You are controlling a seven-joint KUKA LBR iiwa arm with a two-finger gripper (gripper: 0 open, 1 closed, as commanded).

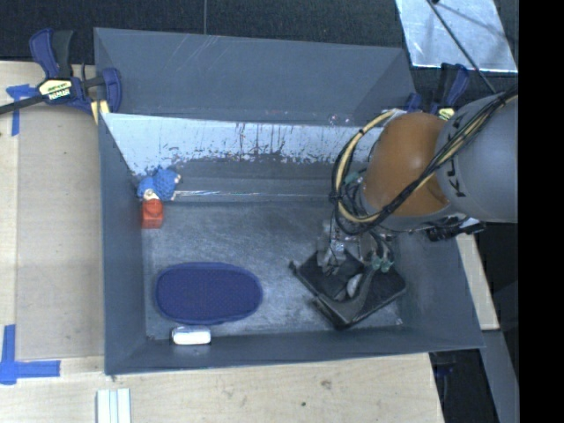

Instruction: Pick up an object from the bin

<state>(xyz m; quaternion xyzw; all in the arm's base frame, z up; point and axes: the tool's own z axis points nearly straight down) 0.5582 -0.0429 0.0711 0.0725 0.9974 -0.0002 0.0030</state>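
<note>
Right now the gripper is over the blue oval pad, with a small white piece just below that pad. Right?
No. The camera view shows the gripper over the black flat thing at the lower right, not the blue oval pad. The small white piece is just below that pad.

The light is soft and moderate, and nothing in the bin (122,263) throws a hard-edged shadow. The far wall has a pale, bright band along its lower half and a duller grey above. The floor is dim. It is palest mid-floor and darkest toward the near right corner, where the gripper (351,270) and arm (489,161) shade a black flat thing (374,300). The orange cover (401,161) shows a mild sheen — no harsh glare. By the near left corner a white piece (191,336) is the floor's brightest spot — the blue pad (209,293) nearby casts barely any shadow.
</note>
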